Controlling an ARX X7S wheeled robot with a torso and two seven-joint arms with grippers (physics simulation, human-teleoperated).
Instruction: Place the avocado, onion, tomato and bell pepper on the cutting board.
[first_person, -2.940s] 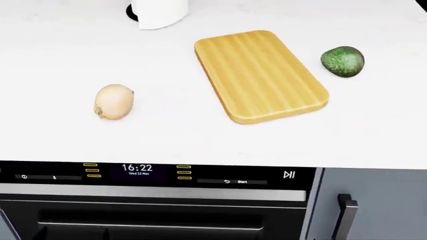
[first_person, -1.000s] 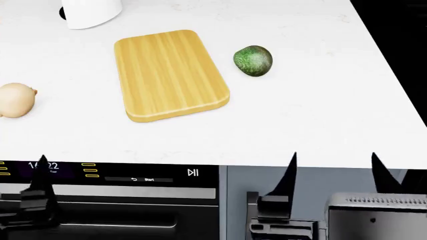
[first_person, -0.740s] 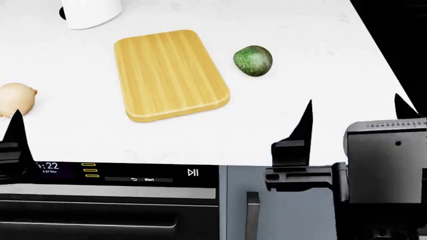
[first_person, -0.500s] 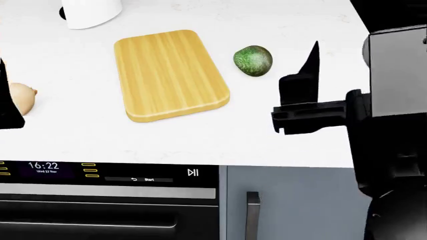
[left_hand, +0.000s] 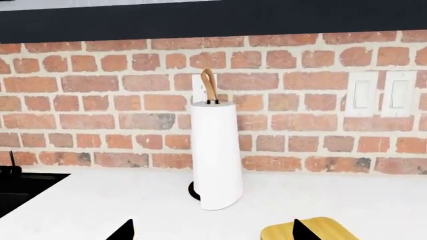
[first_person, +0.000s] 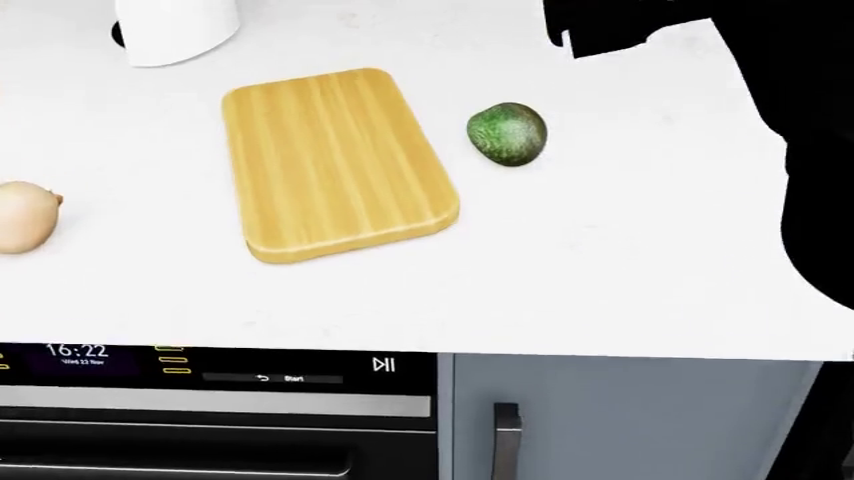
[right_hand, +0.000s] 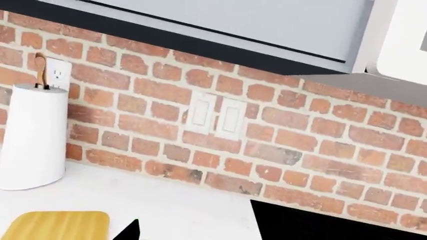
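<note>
Paper towel roll (left_hand: 217, 155) upright on counter (left_hand: 87, 210); cutting board (left_hand: 313, 231) corner nearby.

Cutting board (first_person: 339, 163): light yellow-orange wood with lengthwise grain stripes and rounded corners, lying flat on the white counter, slightly skewed, nothing on top. One corner peeks into the left wrist view (left_hand: 313, 230) and the right wrist view (right_hand: 57, 225).
Avocado (first_person: 507, 133): dark green, bumpy skin, egg-shaped, resting on the counter just beside the board's right long edge, not touching it.
Onion (first_person: 24, 216): pale tan, smooth, cut off by the head view's left edge, well apart from the board on its left; a small brownish tip, probably the root tuft, points toward the board.
</note>
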